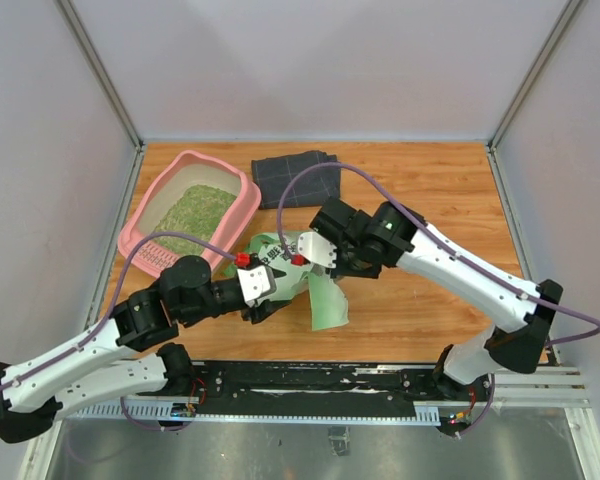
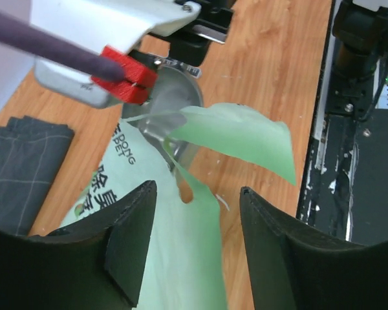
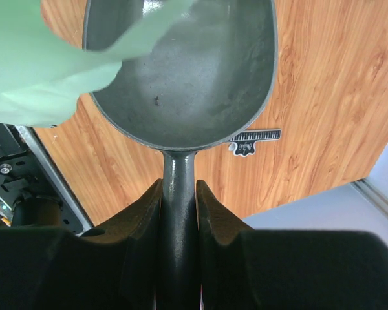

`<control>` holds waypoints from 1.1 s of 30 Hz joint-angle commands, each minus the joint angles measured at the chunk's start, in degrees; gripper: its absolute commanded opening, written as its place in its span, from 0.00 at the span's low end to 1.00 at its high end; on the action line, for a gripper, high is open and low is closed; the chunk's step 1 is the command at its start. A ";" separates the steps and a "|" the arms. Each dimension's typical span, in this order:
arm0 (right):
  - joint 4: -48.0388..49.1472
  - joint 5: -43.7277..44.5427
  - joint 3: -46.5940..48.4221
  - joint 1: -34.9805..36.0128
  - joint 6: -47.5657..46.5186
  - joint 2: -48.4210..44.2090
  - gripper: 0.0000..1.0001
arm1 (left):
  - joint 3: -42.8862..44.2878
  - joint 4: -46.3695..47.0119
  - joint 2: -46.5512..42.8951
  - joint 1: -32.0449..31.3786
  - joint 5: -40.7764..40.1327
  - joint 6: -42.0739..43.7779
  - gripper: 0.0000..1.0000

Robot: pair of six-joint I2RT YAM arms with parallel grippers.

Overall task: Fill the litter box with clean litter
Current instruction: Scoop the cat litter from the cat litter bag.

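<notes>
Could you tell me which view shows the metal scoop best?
Right wrist: the scoop fills it, handle clamped in the right tool. Left wrist shows part of its bowl behind the bag; overhead it cannot be made out.

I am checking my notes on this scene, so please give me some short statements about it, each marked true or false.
1. The right gripper has its jaws shut on the handle of the metal scoop. True.
2. The pink litter box holds litter. True.
3. The scoop's bowl is full of litter. False: the bowl is empty.
4. The dark grey folded cloth lies inside the litter box. False: it lies on the wooden table, beside the box.
5. The left gripper has its jaws shut. False: they stand apart over the green bag.
</notes>
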 commanded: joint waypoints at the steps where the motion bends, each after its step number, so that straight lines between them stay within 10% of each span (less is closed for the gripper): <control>1: 2.12 2.08 4.78 -1.18 -2.11 3.86 0.01 | -1.86 -3.83 -1.10 -0.27 0.76 1.73 0.60; 9: 2.91 0.40 11.83 -5.52 -2.65 9.89 0.07 | -5.29 -3.80 3.42 -0.30 -14.08 7.28 0.60; 12: 5.78 -1.93 9.33 -5.60 -4.11 8.57 0.15 | -5.80 -3.53 4.16 -0.27 -15.14 9.22 0.12; 14: 8.30 -3.49 5.76 -5.99 -5.13 6.67 0.15 | -6.37 -2.04 2.87 -0.27 -14.95 9.64 0.00; 20: 12.52 -4.04 -0.04 -7.58 -5.01 1.80 0.22 | -9.72 2.46 -3.77 -0.33 -13.67 11.72 0.00; 24: 12.51 -5.99 -0.15 -7.60 -5.32 0.20 0.02 | -9.51 2.83 -5.75 -0.27 -13.51 14.52 0.00; 33: 1.12 -1.33 12.15 -4.00 -5.67 6.02 0.01 | -7.16 7.57 -9.20 -0.28 -4.77 14.85 0.00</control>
